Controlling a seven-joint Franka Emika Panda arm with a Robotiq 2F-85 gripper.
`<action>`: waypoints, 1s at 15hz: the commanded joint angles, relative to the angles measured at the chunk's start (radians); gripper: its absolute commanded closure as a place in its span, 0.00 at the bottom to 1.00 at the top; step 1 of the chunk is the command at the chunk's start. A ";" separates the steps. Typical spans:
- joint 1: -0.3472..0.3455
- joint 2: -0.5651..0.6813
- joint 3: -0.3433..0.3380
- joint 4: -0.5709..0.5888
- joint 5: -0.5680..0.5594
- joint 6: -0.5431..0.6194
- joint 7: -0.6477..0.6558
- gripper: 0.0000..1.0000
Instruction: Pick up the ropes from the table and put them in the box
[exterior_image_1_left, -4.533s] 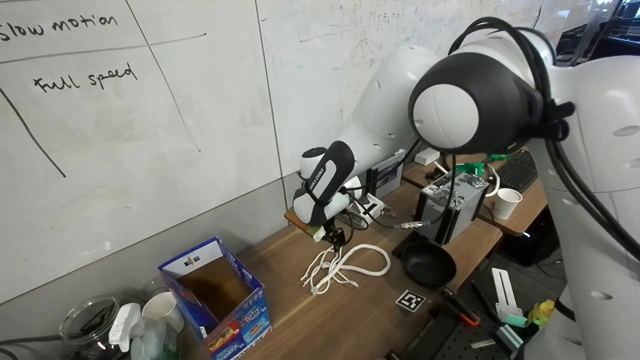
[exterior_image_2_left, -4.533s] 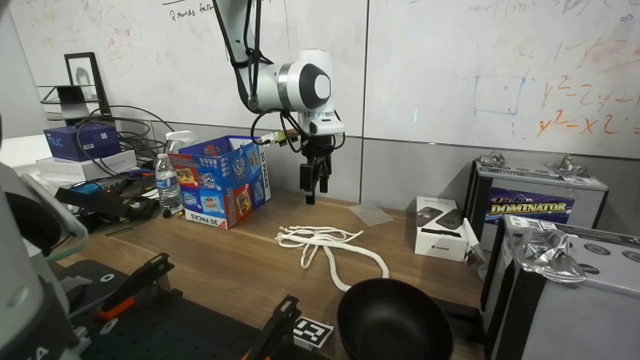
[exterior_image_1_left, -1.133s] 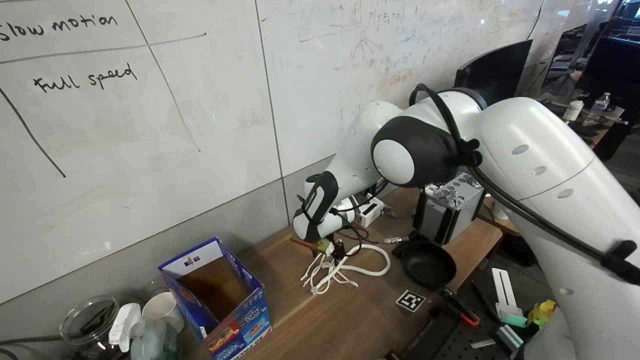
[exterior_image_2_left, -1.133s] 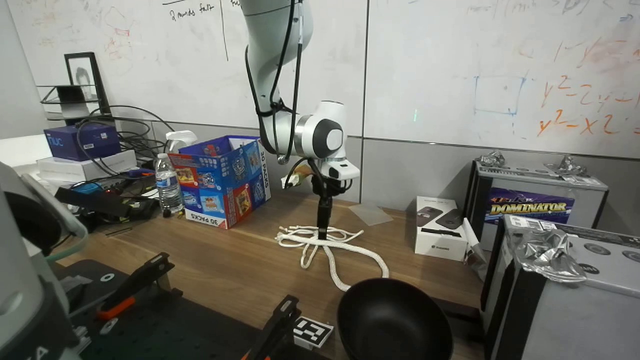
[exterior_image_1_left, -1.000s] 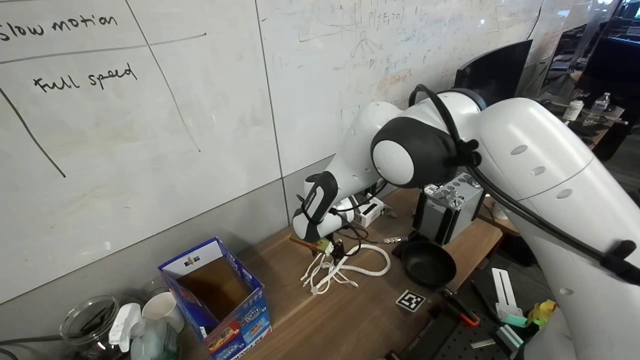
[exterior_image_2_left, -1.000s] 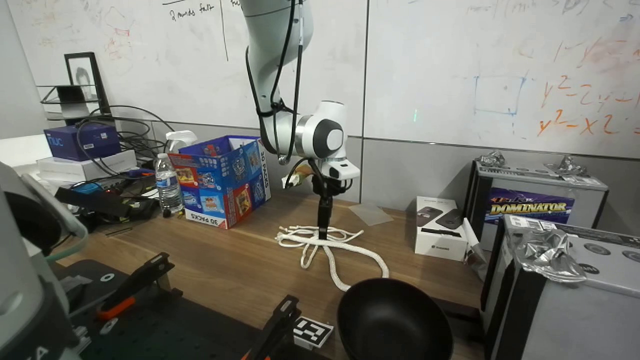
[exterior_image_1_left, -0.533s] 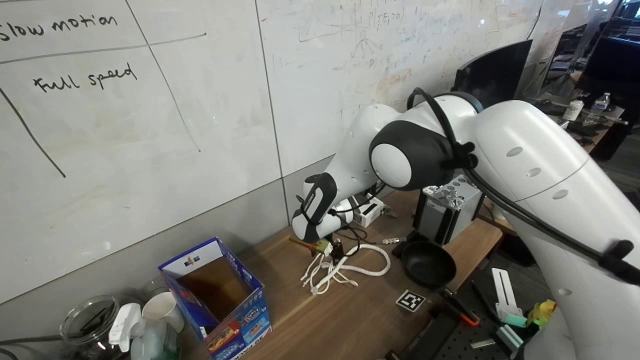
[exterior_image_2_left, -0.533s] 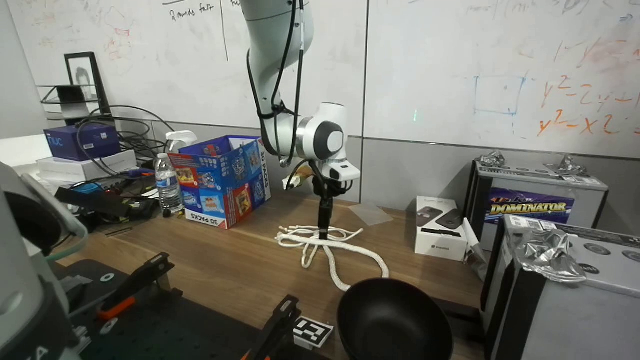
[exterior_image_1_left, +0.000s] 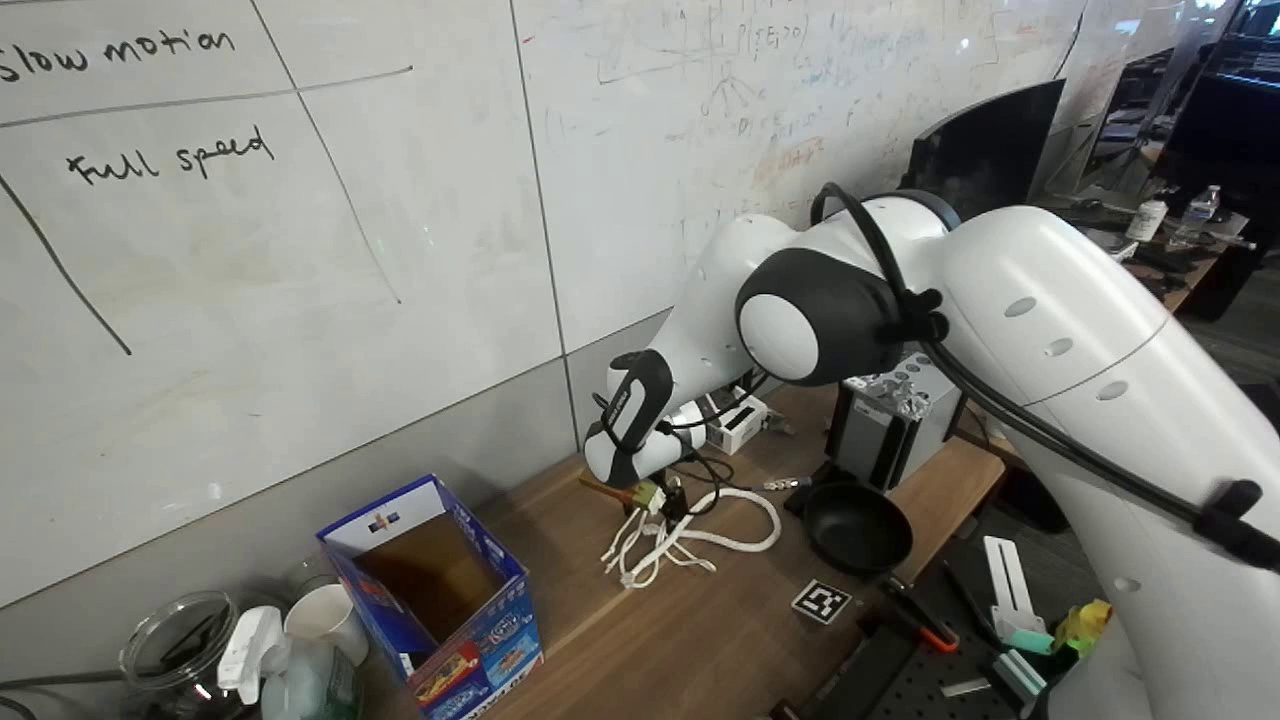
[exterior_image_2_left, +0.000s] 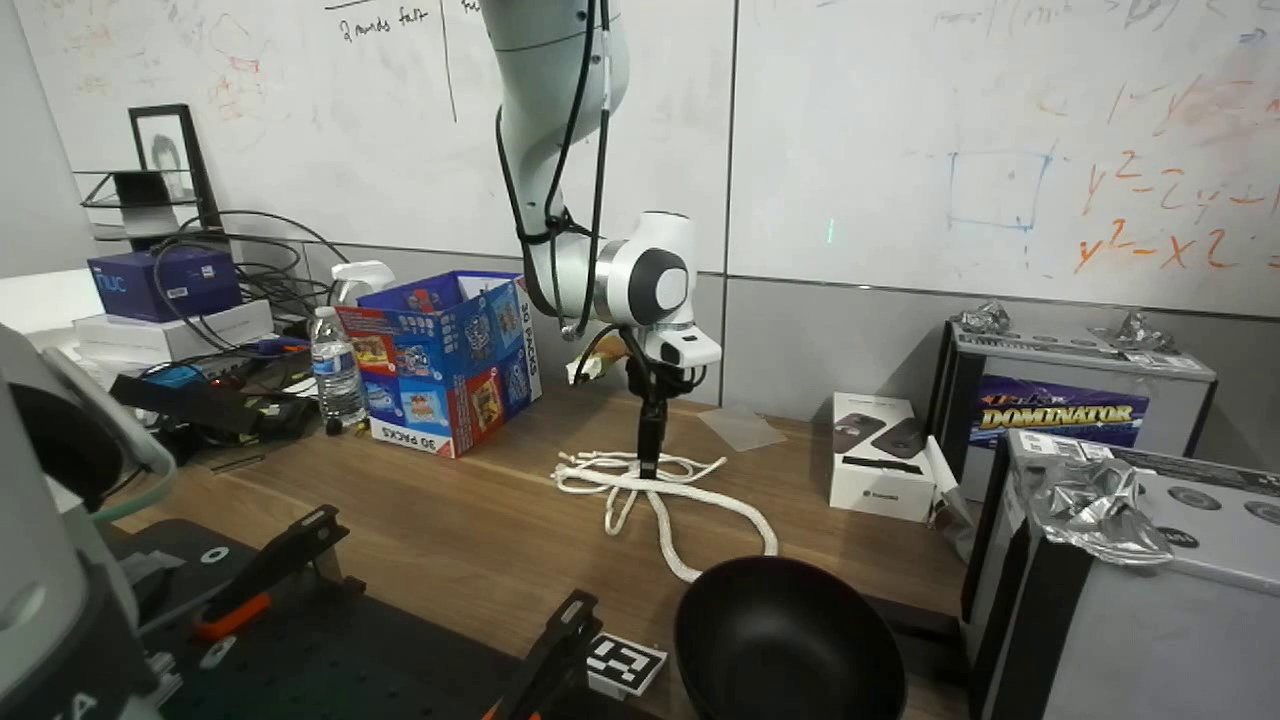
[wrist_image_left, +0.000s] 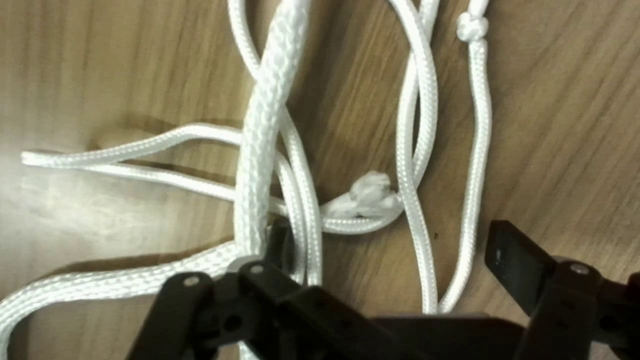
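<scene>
White ropes lie in loose loops on the brown tabletop (exterior_image_1_left: 620, 650). They show in both exterior views (exterior_image_1_left: 740, 546) (exterior_image_2_left: 700, 494) and in the wrist view (wrist_image_left: 260, 130). My gripper (wrist_image_left: 392, 242) is open and low over them, pointing down; it also shows in both exterior views (exterior_image_1_left: 674, 508) (exterior_image_2_left: 649, 462). Its left finger dips between the thick rope and thin cords. Several thin strands lie between the fingers; the thick rope is outside the left finger. The blue box (exterior_image_1_left: 490, 645) stands open on the tabletop, also seen in an exterior view (exterior_image_2_left: 440, 370). Its visible inside holds no rope.
A black round bowl (exterior_image_1_left: 857, 528) stands close to the thick rope's loop. A white phone box (exterior_image_2_left: 880, 460) and grey metal boxes (exterior_image_2_left: 1120, 600) stand beyond. A water bottle (exterior_image_2_left: 338, 370), white cup (exterior_image_1_left: 328, 620) and spray bottle (exterior_image_1_left: 300, 670) are by the blue box. A whiteboard wall (exterior_image_1_left: 420, 230) runs behind.
Since 4.5 seconds ago my gripper has come down from above the ropes into them and turned. Over the last second it barely shifts, while the upper arm sinks slightly. Ropes look unmoved.
</scene>
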 joint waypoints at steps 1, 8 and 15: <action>0.006 0.011 -0.007 0.023 0.025 0.010 -0.006 0.00; 0.016 0.016 -0.020 0.023 0.014 0.012 -0.003 0.32; 0.015 0.014 -0.021 0.036 0.013 0.005 -0.005 0.86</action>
